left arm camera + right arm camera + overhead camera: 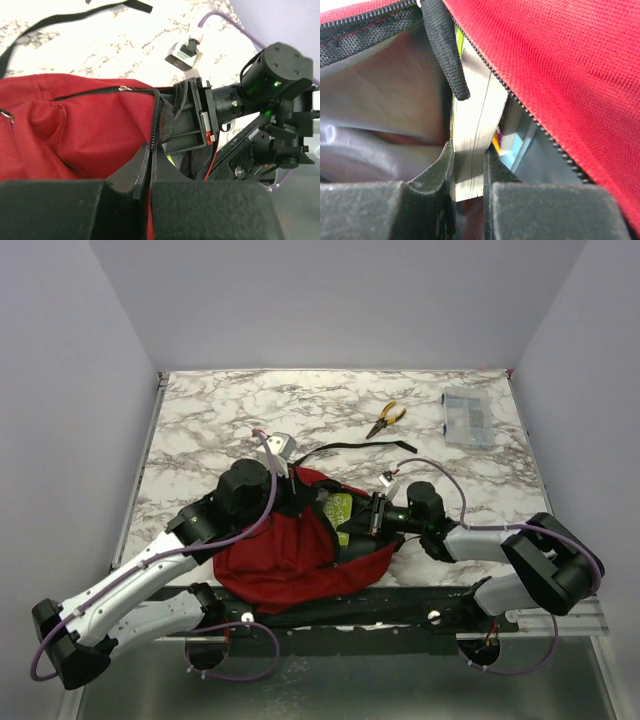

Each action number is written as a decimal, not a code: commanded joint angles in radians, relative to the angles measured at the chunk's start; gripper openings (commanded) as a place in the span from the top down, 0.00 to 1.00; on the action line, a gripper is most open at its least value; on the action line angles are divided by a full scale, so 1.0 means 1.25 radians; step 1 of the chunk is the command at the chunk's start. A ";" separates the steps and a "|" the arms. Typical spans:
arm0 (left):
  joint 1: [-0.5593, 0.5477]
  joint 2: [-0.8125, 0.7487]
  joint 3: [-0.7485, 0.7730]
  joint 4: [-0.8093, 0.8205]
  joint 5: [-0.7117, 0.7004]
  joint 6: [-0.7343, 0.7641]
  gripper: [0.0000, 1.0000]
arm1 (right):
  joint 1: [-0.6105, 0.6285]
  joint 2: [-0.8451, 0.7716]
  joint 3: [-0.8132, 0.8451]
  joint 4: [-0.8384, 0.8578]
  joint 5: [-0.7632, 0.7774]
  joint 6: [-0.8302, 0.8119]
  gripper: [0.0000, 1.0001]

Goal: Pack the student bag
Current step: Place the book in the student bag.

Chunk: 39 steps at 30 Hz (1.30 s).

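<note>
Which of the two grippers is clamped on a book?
The right gripper: inside the student bag, it pinches the book by its pages. The left gripper pinches only the bag's zipper edge.

Viewed from above: rectangular table [230,410] with a white marble-patterned top, veined in grey and dark brown. Enclosed on 3 sides by plain, matte, pale lavender-grey panels: back wall [340,300], left wall [60,390], right wall [590,370]. Edged on the left by a thin metal strip [138,475]; bounded at the near edge by a black rail [400,602]. Below the rail, a dull grey metallic surface [380,680]. Lit evenly and diffusely, with soft shadows only.
</note>
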 commanded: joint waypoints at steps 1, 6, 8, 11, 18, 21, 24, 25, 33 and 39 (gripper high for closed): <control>0.060 -0.078 -0.020 0.053 0.094 0.060 1.00 | 0.027 0.039 -0.021 0.326 -0.083 0.124 0.99; 0.063 -0.046 0.005 0.070 0.115 0.042 1.00 | 0.089 0.132 0.041 0.346 -0.055 0.132 0.99; 0.064 -0.004 0.021 0.077 0.141 0.021 1.00 | 0.091 0.187 0.072 0.363 -0.031 0.130 0.99; 0.064 0.056 0.029 0.092 0.162 -0.027 1.00 | 0.085 0.258 0.129 0.301 -0.032 0.086 0.90; 0.066 0.110 -0.006 0.088 0.141 -0.099 1.00 | 0.000 0.121 0.055 0.065 -0.025 -0.031 0.50; 0.068 0.144 -0.008 0.071 0.139 -0.120 1.00 | 0.000 -0.015 0.063 -0.151 0.049 -0.119 0.42; 0.069 0.164 -0.008 0.074 0.151 -0.134 1.00 | -0.001 -0.134 0.090 -0.360 0.146 -0.188 0.36; 0.069 0.169 -0.008 0.076 0.158 -0.134 1.00 | 0.000 -0.172 0.099 -0.422 0.167 -0.206 0.34; 0.070 0.123 -0.053 0.089 0.156 -0.122 1.00 | 0.000 -0.155 0.120 -0.428 0.165 -0.246 0.30; 0.074 0.052 -0.076 0.051 0.119 -0.105 1.00 | 0.000 -0.110 0.138 -0.444 0.253 -0.261 0.28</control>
